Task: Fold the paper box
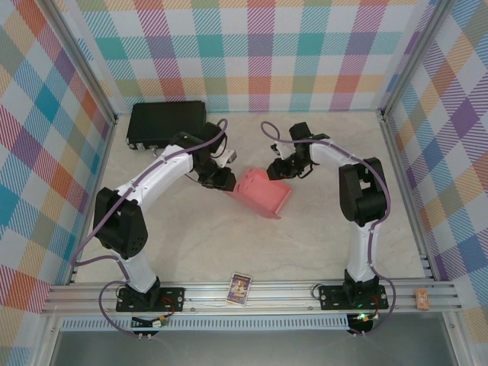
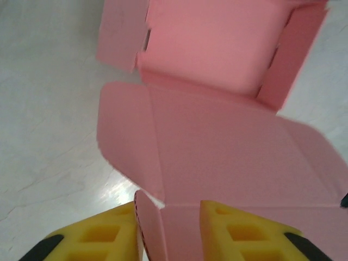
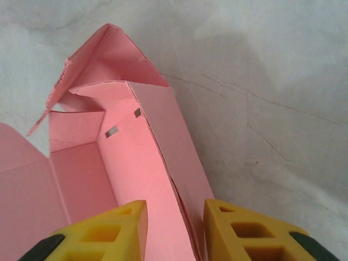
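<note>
The salmon-pink paper box [image 1: 264, 194] lies partly folded mid-table, its tray walls up and its lid panel raised at a slant. My left gripper [image 1: 223, 180] is at its left end. In the left wrist view the left gripper [image 2: 169, 211] stands open around an upright flap of the paper box [image 2: 217, 141]; the flap leans on the left finger [image 2: 103, 234], with a gap to the right finger. My right gripper [image 1: 279, 168] is at the box's far right side. The right gripper [image 3: 175, 206] is open and straddles the doubled side wall of the paper box [image 3: 136, 163] without squeezing it.
A black hard case [image 1: 166, 122] sits at the back left corner. A small printed card [image 1: 240, 288] rests on the front rail, and a small tan object [image 1: 420, 300] lies at the rail's right end. Plaid walls close in three sides.
</note>
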You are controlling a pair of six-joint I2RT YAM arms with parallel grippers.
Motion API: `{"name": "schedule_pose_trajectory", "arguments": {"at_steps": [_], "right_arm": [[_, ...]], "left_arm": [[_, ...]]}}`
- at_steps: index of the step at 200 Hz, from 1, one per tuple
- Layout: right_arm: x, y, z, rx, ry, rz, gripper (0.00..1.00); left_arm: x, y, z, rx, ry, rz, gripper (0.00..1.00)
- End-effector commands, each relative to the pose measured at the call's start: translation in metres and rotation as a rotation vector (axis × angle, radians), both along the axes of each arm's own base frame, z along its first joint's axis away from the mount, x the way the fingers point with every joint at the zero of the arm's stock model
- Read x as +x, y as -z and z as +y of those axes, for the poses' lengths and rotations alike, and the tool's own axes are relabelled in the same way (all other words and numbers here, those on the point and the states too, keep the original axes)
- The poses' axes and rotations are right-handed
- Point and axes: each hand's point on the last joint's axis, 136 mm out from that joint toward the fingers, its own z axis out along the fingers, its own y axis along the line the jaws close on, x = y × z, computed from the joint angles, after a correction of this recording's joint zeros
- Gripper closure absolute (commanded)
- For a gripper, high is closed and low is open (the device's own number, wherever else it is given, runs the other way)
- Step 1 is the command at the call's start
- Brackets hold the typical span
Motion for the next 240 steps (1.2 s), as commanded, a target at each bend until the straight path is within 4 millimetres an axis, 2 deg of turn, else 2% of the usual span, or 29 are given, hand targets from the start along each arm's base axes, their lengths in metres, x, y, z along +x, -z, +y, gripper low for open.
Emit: {"name": "schedule_pose_trajectory", "arguments": {"at_steps": [1,35,62,92,105,126,149,161,171,182,195,205,216,240], "right_arm": [[-0.003,0.015,-0.005,-0.027,0.058,0.043,0.68],[-0.009,0.021,-0.01,-0.042,0.112,0.054,0.68],[-0.012,0.017,-0.013,-0.041,0.141,0.048,0.67],[-0.015,0.014,-0.019,-0.047,0.188,0.041,0.67],[-0.017,0.013,-0.018,-0.04,0.197,0.037,0.67],[-0.019,0.013,-0.021,-0.04,0.223,0.038,0.66],[-0.02,0.013,-0.022,-0.034,0.243,0.039,0.66],[-0.021,0.014,-0.023,-0.04,0.258,0.044,0.66],[-0.021,0.014,-0.025,-0.042,0.269,0.044,0.66],[-0.022,0.014,-0.027,-0.045,0.285,0.039,0.66],[-0.024,0.013,-0.028,-0.046,0.295,0.042,0.66],[-0.027,0.013,-0.029,-0.05,0.306,0.052,0.66],[-0.03,0.012,-0.03,-0.04,0.317,0.059,0.66],[-0.038,0.006,-0.031,-0.023,0.346,0.067,0.66]], "left_arm": [[0.016,-0.01,-0.025,-0.115,-0.021,-0.026,0.66],[0.033,-0.026,-0.034,-0.178,-0.053,-0.093,0.54],[0.043,-0.059,-0.033,-0.217,-0.08,-0.219,0.36],[0.046,-0.092,-0.009,-0.19,-0.154,-0.38,0.23],[0.042,-0.099,0.007,-0.163,-0.197,-0.435,0.2],[0.028,-0.099,0.035,-0.107,-0.279,-0.48,0.2],[0.003,-0.08,0.068,-0.016,-0.355,-0.472,0.2],[-0.011,-0.065,0.077,0.001,-0.376,-0.431,0.22],[-0.022,-0.049,0.077,-0.007,-0.385,-0.38,0.31],[-0.033,-0.029,0.072,-0.036,-0.389,-0.311,0.41],[-0.039,-0.007,0.063,-0.084,-0.403,-0.245,0.6],[-0.043,0.009,0.051,-0.131,-0.398,-0.193,0.69],[-0.043,0.022,0.039,-0.168,-0.394,-0.155,0.76],[-0.034,0.038,0.014,-0.195,-0.357,-0.126,0.81]]}}
